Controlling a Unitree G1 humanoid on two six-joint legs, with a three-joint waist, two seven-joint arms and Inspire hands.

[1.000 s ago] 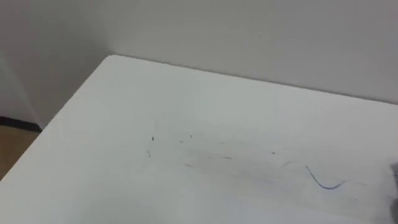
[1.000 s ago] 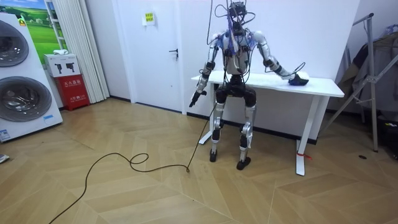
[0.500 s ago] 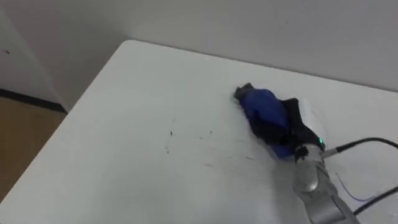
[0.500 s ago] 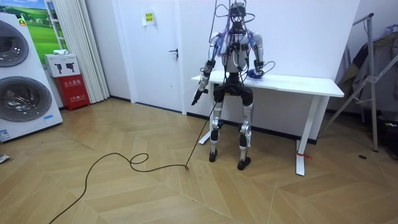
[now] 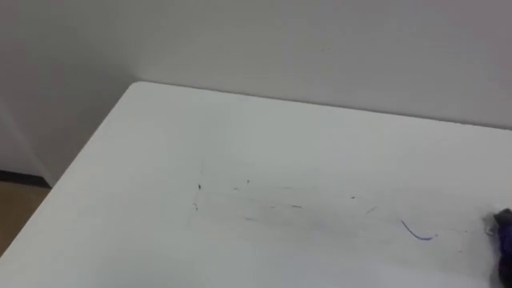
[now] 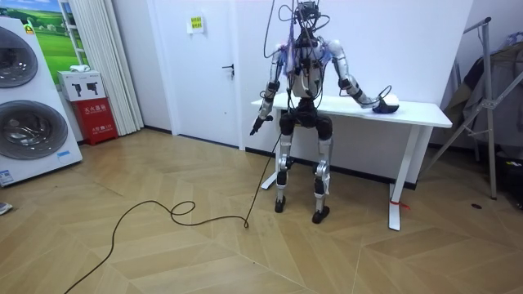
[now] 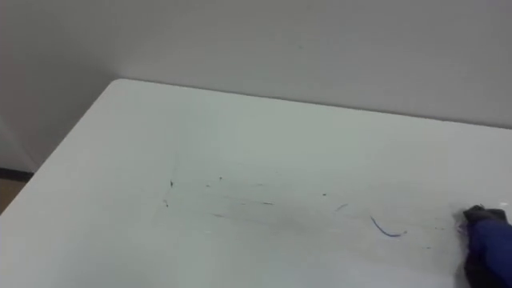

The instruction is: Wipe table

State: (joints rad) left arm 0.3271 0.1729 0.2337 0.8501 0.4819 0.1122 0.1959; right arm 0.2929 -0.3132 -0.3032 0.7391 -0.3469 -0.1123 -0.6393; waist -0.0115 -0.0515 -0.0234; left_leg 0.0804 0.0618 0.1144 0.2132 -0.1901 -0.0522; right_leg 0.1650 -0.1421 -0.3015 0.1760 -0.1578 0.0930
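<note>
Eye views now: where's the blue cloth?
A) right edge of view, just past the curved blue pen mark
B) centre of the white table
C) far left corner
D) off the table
A: the blue cloth lies at the view's right edge on the white table, just right of the curved blue pen mark.

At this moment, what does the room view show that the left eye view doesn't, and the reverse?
Room view: the robot stands at the table end nearer the door, left hand down at its side, right hand stretched out over the tabletop; washing machines stand at the room view's left. Left eye view: dark specks, faint strokes and a blue squiggle on the tabletop, and a blue cloth at the right edge. Both: the white table against the wall.
</note>
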